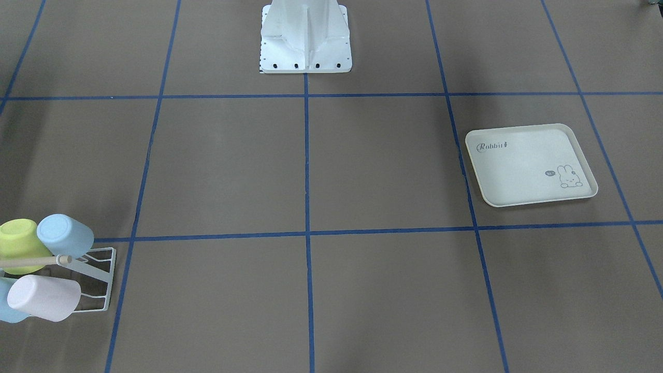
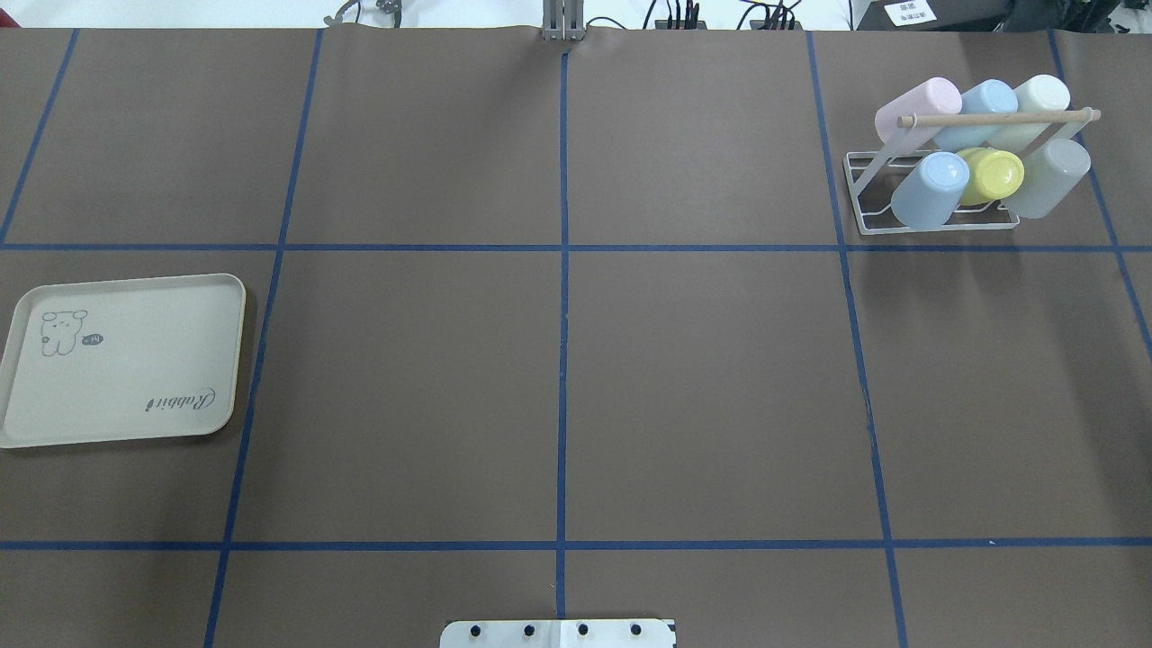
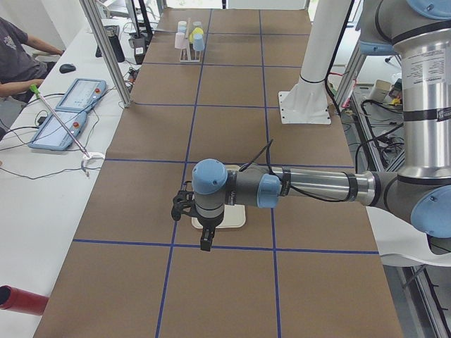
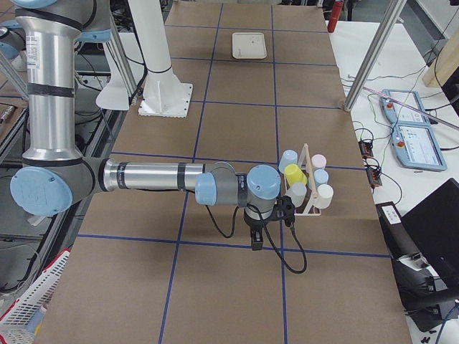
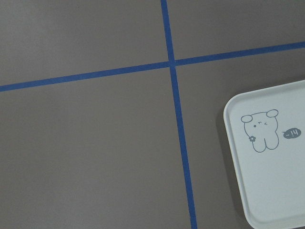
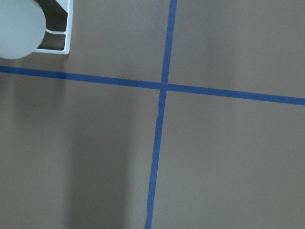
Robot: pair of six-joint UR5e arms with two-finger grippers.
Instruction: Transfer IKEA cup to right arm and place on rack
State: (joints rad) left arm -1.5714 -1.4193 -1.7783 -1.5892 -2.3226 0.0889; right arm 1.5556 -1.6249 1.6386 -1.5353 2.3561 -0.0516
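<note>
Brown bench [image 2: 702, 387]: covered in brown sheeting and divided into squares by blue tape lines; a white pedestal base [image 1: 305, 36] is bolted at the robot's edge.
White wire rack [image 2: 866, 177]: set upright at the far right corner of the bench in the overhead view, with upturned prongs and a light wooden dowel [image 2: 999, 117] carried across its top.
Six pastel plastic cups [image 4: 292, 172]: all are hung tilted on the rack's prongs. A pink cup [image 2: 918, 103], a light-blue cup [image 2: 985, 97] and a cream cup [image 2: 1039, 93] are seen in the far row; a second light-blue cup [image 2: 930, 189], a yellow-green cup [image 2: 990, 175] and a grey cup [image 2: 1048, 175] in the near row.
Cream rectangular tray [image 2: 135, 396]: laid flat on the robot's left side, well apart from the rack; a rabbit drawing and the word "Rabbit" are printed on it.
Left arm [image 3: 317, 186]: silver-grey, jointed, light-blue caps; stretched out level above the bench.
Left pincer [image 3: 206, 243]: black, two-fingered, pointed down near the tray, above the bench. Its opening cannot be told from the side camera; it holds nothing.
Right arm [image 4: 150, 175]: of the same build, likewise stretched level.
Right pincer [image 4: 256, 244]: pointed down just beside the rack, above the bench. Its opening cannot be told either; it holds nothing.
Right wrist view: a rack corner and one pale cup bottom are caught at the upper left.
Side table: a seated person [image 3: 17, 56] is seen.
</note>
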